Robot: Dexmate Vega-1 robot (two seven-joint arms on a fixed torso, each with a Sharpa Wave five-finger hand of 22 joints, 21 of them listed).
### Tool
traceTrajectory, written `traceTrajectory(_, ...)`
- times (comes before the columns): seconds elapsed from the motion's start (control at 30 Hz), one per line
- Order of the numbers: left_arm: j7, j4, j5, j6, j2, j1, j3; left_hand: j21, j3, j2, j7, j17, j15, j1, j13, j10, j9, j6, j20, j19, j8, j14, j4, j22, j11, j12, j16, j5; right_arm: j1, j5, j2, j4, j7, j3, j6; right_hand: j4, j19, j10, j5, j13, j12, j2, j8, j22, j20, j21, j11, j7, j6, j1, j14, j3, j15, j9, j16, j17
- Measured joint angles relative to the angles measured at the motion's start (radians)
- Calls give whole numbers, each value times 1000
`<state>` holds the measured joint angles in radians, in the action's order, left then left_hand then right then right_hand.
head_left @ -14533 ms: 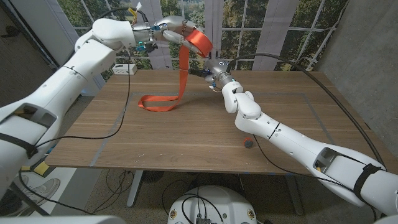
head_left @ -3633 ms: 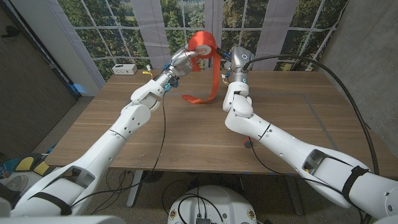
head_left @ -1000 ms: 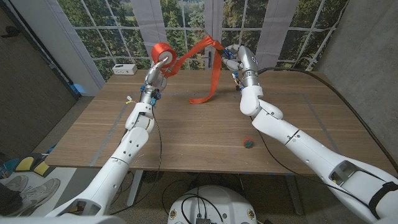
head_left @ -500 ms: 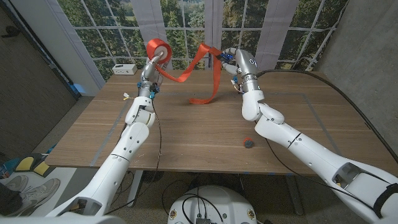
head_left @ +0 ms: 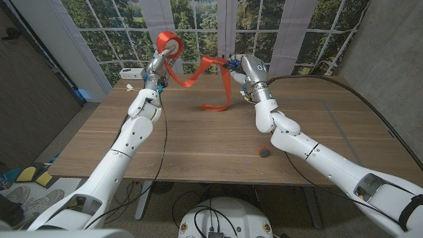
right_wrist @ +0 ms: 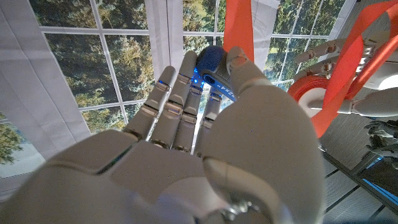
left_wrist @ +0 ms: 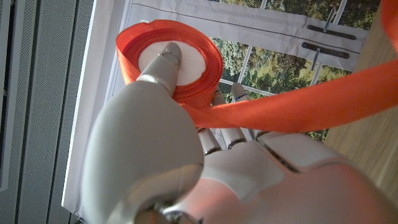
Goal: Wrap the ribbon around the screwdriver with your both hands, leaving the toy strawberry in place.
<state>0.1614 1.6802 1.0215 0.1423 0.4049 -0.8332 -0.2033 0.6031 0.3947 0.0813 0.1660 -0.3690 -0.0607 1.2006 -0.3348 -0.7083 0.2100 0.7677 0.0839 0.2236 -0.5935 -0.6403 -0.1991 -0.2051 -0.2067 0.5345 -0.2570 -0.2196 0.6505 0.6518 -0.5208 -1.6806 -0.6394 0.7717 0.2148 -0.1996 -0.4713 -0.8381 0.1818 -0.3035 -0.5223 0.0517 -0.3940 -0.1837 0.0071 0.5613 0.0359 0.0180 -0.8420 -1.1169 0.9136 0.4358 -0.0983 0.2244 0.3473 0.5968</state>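
Two raised hands share one band of ribbon above the far half of the table (head_left: 198, 142). On the left, the left hand (head_left: 160, 61) is lifted high near the windows and grips the ribbon spool (head_left: 170, 45), its fingers (left_wrist: 163, 62) pressed to the spool's white core. From the spool the ribbon (head_left: 192, 77) runs down and across toward the middle, so the screwdriver lies to the right of the left hand, with the strip drawn between them. The right hand (head_left: 246, 66) has its fingers closed around the blue-handled screwdriver (right_wrist: 214, 73), with the ribbon passing over it; the tool's long axis is mostly hidden by the fingers, and I cannot tell which way it points. Below the right hand the ribbon's loose tail (head_left: 221, 102) hangs down and its end folds onto the table. The coming turn, as I judge it, depends on the spool circling the screwdriver. Open room lies above the table between the arms. Nearer the robot, the toy strawberry (head_left: 264, 152) sits close beside the right forearm, well apart from the ribbon.
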Motion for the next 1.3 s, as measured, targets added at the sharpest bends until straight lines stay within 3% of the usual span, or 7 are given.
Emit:
traceTrajectory(0.73, 30, 1, -33, -172, 99, 159, -18, 8, 0, 3, -4, 4, -4, 3, 0, 0, 0, -4, 4, -4, 0, -4, 0, -2, 0, 0, 2, 0, -36, 179, 29, 51, 48, 73, 45, 0, -4, 0, 4, 0, 6, 0, 0, 0, -4, 0, 0, 0, 0, 0, -2, 0, 2, -2, -2, 0)
traceTrajectory(1.03, 30, 8, -50, -213, 112, 189, -23, 8, 1, 4, -4, 0, -3, 4, 0, 0, 0, -4, 4, -4, 0, -3, -1, -2, 0, 0, 3, 1, -53, 201, 39, 78, 57, 101, 58, 0, -4, 0, 4, -1, 5, -1, 1, 0, -4, 0, 0, 0, 0, -1, -3, 0, 3, -4, -7, 5)
traceTrajectory(1.07, 29, 10, -52, -217, 121, 223, -30, 8, 1, 5, -4, 0, -3, 5, 0, 0, 0, -4, 4, -4, 0, -3, -1, -2, 0, 0, 3, 1, -55, 225, 40, 82, 64, 105, 68, 0, -4, 0, 4, -1, 5, -1, 1, 0, -4, 0, 0, 0, 0, -1, -3, 0, 3, -4, -7, 5)
traceTrajectory(1.3, 13, 9, -67, -238, 122, 262, -43, 8, 1, 5, -5, 0, -3, 5, 0, 0, 0, -4, 4, -4, 0, -3, -1, -2, 0, 0, 3, 1, -67, 250, 47, 102, 69, 132, 76, 0, -4, 0, 4, -1, 4, -1, 5, 0, -4, 0, 0, 0, 0, -1, -4, 0, 3, -4, -7, 3)
